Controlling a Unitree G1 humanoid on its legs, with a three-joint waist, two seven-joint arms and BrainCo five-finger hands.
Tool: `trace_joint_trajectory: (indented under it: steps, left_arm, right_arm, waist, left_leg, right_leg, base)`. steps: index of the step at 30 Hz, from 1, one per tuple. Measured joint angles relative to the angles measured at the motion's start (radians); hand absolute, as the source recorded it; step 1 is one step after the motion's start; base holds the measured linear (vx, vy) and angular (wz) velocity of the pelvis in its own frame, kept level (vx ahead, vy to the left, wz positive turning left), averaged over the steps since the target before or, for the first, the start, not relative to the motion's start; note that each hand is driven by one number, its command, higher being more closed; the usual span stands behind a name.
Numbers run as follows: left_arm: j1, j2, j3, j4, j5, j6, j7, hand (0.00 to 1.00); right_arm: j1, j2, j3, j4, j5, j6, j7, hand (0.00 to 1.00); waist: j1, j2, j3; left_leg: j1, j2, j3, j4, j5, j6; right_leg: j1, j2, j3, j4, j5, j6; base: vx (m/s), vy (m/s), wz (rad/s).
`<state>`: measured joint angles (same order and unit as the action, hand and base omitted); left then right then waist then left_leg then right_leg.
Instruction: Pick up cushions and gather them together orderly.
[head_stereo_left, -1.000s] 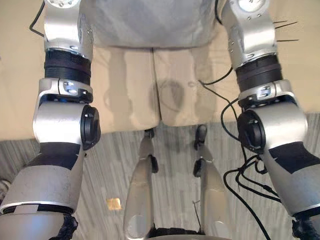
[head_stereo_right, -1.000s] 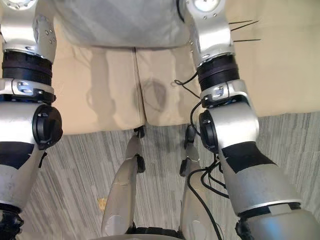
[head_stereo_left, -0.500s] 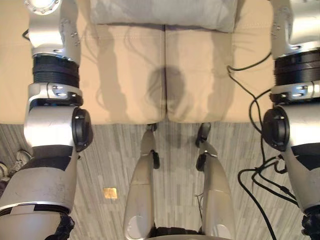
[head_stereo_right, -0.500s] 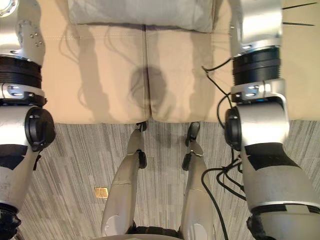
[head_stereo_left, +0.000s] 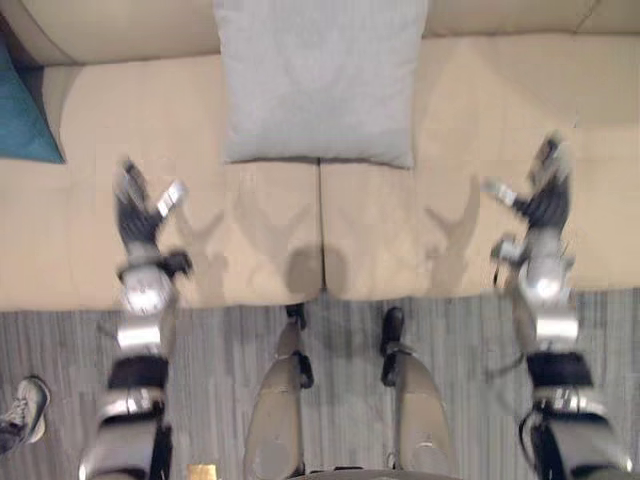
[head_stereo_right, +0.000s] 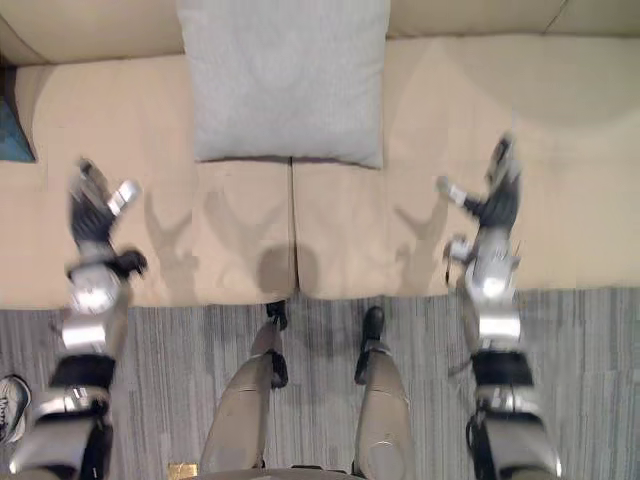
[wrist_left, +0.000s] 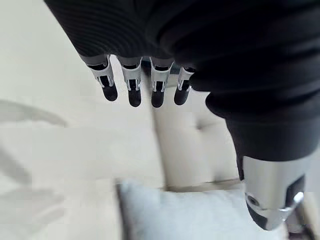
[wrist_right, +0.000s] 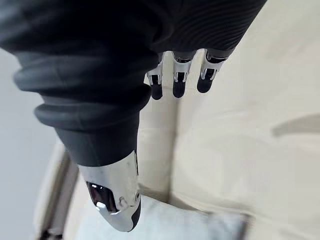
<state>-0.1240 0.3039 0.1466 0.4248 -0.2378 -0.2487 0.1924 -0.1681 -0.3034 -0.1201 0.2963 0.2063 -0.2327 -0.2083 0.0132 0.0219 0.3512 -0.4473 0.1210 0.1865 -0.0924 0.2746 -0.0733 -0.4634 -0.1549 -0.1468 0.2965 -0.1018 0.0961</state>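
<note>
The fingers (wrist_left: 133, 95) of my left hand (head_stereo_left: 140, 222) are straight and relaxed, the thumb set apart, and they hold nothing; my left wrist view shows bare seat past their dark tips. The fingers (wrist_right: 178, 86) of my right hand (head_stereo_left: 545, 210) are just as open and just as empty in the right wrist view. Both wrist views catch a corner of the light grey square fabric cushion (head_stereo_left: 318, 80) beyond the thumbs. The head views give all of it but the top edge. It stands on the beige leather sofa (head_stereo_left: 250, 235), leaning back against the backrest, straddling the seam between the two seat pads. It sits between my hands but further back, well apart from each. My hands are raised over the front part of the seat, one to either side, and their shadows fall on the leather beside them. At the far left end of the sofa a teal cushion (head_stereo_left: 20, 112) leans in the corner; the left eye view shows a broad wedge of it, the right eye view a thin sliver at the edge. In front of the sofa is the grey striped carpet (head_stereo_left: 220, 370), with a person's shoe (head_stereo_left: 26, 408) at its left edge.
</note>
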Motion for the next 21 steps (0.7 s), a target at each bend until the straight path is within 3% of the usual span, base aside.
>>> trace_joint_trajectory:
  steps: [3,4,10,15,18,19,20,21]
  left_arm:
    - [0.156,-0.063,-0.001,0.096,0.076,0.016,-0.051,0.00]
    - [0.219,-0.082,-0.001,0.179,0.111,0.027,-0.067,0.00]
    - [0.325,-0.135,0.001,0.431,0.219,0.055,-0.146,0.00]
    - [0.341,-0.138,0.000,0.473,0.269,0.067,-0.170,0.00]
    - [0.317,-0.116,-0.003,0.469,0.270,0.067,-0.170,0.00]
    - [0.279,-0.092,-0.010,0.457,0.270,0.068,-0.170,0.00]
    - [0.277,-0.091,-0.008,0.439,0.270,0.067,-0.168,0.00]
    - [0.265,-0.091,-0.006,0.410,0.270,0.065,-0.165,0.00]
  right_arm:
    - [0.139,0.070,0.000,0.074,-0.064,0.006,0.057,0.00]
    - [0.189,0.087,0.002,0.142,-0.093,0.008,0.083,0.00]
    - [0.303,0.103,0.000,0.408,-0.222,0.027,0.148,0.00]
    - [0.313,0.112,0.000,0.511,-0.257,0.053,0.168,0.00]
    - [0.263,0.121,0.003,0.523,-0.256,0.063,0.164,0.00]
    - [0.243,0.129,0.011,0.521,-0.255,0.062,0.162,0.00]
    - [0.236,0.126,0.018,0.523,-0.255,0.063,0.162,0.00]
    - [0.214,0.132,0.036,0.524,-0.255,0.067,0.162,0.00]
  waist:
    - [0.000,0.000,-0.063]
    - [-0.001,0.000,-0.115]
    - [-0.003,-0.017,-0.225]
    - [-0.015,-0.037,-0.235]
    - [-0.025,-0.055,-0.229]
    - [-0.028,-0.079,-0.220]
    - [-0.023,-0.073,-0.220]
    - [-0.029,-0.056,-0.198]
  left_leg:
    - [0.064,0.004,0.005,0.000,-0.014,-0.008]
    - [0.111,0.010,0.012,-0.001,-0.045,0.001]
    - [0.282,0.013,0.078,-0.010,-0.106,-0.009]
    - [0.349,0.014,0.133,-0.011,-0.116,-0.012]
    - [0.314,0.009,0.184,0.002,-0.119,-0.005]
    - [0.241,-0.003,0.170,0.088,-0.146,0.037]
    - [0.218,0.020,0.169,0.107,-0.157,0.054]
    - [0.197,0.045,0.170,0.139,-0.172,0.066]
  right_leg:
    - [0.077,0.007,0.002,-0.037,0.001,0.000]
    - [0.120,0.016,0.012,-0.061,0.001,0.000]
    - [0.291,0.024,0.068,-0.173,0.023,0.008]
    - [0.334,0.028,0.129,-0.198,0.045,0.017]
    - [0.275,0.029,0.186,-0.209,0.107,0.041]
    - [0.212,0.017,0.208,-0.186,0.143,0.061]
    - [0.199,0.022,0.201,-0.188,0.161,0.067]
    - [0.157,0.025,0.165,-0.046,0.108,0.034]
  base:
    - [0.09,-0.068,-0.10]
    - [0.09,-0.053,-0.26]
    - [0.02,0.012,-0.34]
    - [-0.01,0.015,-0.36]
    - [-0.06,0.019,-0.52]
    - [-0.06,0.031,-0.56]
    - [-0.11,0.010,-0.36]
    - [-0.11,-0.037,0.09]
